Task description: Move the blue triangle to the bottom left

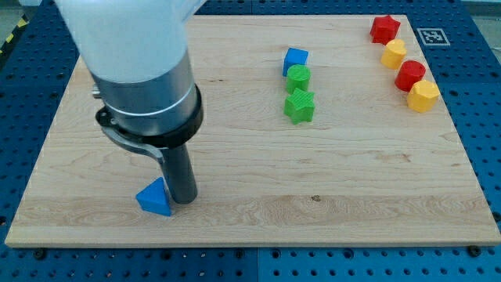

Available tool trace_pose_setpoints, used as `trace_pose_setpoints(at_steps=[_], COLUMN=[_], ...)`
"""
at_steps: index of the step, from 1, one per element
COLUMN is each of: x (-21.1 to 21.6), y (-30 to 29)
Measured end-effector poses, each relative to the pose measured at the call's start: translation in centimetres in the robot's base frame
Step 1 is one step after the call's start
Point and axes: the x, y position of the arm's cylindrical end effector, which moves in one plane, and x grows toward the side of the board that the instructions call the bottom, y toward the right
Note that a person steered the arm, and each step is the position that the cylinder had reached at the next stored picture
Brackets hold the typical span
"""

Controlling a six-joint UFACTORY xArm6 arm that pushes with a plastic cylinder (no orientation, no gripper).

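The wooden board [235,211] lies on a blue perforated bench [31,70]. At the view's left, the arm's pale grey body [129,39] descends into a dark collar and rod. My tip [182,202] rests on the board near the view's bottom left. There is no claw on this arm, so no open or closed state applies; the rod ends plain.

The blue triangle [154,197] sits immediately to the view's left of my tip, touching or very nearly touching the rod. It lies in the bottom-left part of the board, short of the corner itself. Nothing stands between it and the board's left or bottom edges.

Toward the centre top, three blocks form a close column: a blue cube [295,59], a green cylinder [298,77] directly below it, and a green star [299,106] below that. All are well apart from my tip.

At the top right, four blocks run diagonally: a red star [384,28], a yellow block [394,53], a red block [409,75] and a yellow hexagon [423,95]. A printed marker [431,36] lies at the corner.
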Motion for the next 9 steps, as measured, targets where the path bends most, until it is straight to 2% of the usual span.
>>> trace_pose_setpoints(at_steps=[2, 5, 9], x=[2.1, 0.5, 0.6], y=[0.2, -0.5, -7.8])
